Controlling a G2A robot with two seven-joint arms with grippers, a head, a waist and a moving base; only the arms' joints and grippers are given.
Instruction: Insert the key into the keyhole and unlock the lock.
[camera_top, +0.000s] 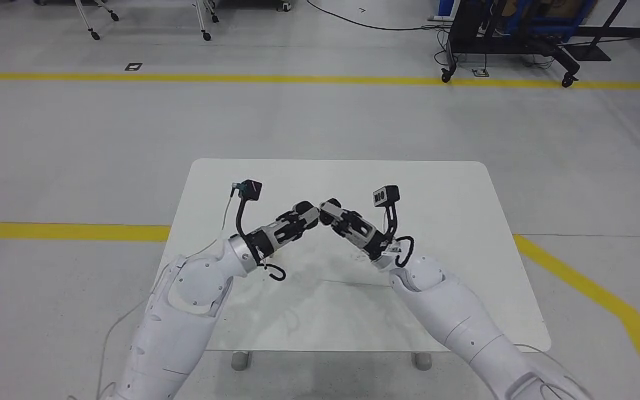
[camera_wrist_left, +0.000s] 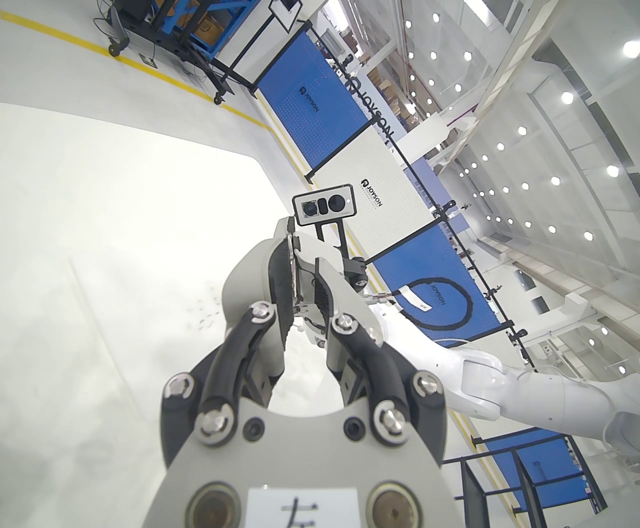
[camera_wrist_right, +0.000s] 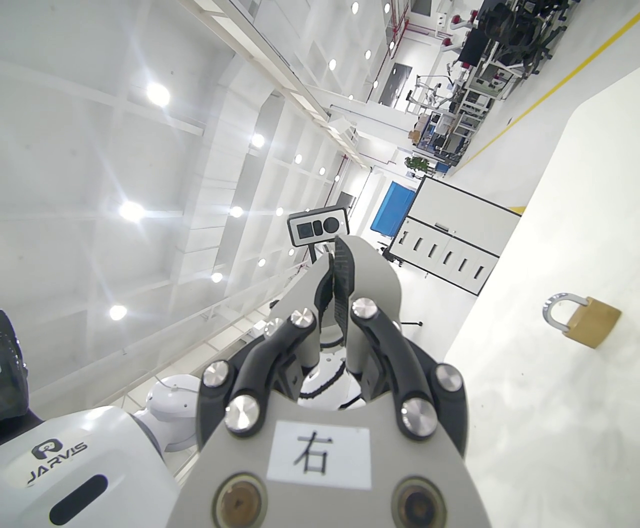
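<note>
Over the middle of the white table my two grippers meet tip to tip. In the left wrist view my left gripper is closing on a thin metal strip, seen edge-on between its black pads, which looks like the key. My right gripper is shut, pads pressed together, and I cannot tell whether anything is between them. In the top view the left gripper and the right gripper touch. A brass padlock with a silver shackle lies flat on the table, off to one side of the right gripper.
The tabletop around the arms is bare white, with rounded corners. Yellow floor lines run past the table. Racks and carts stand far off across the floor.
</note>
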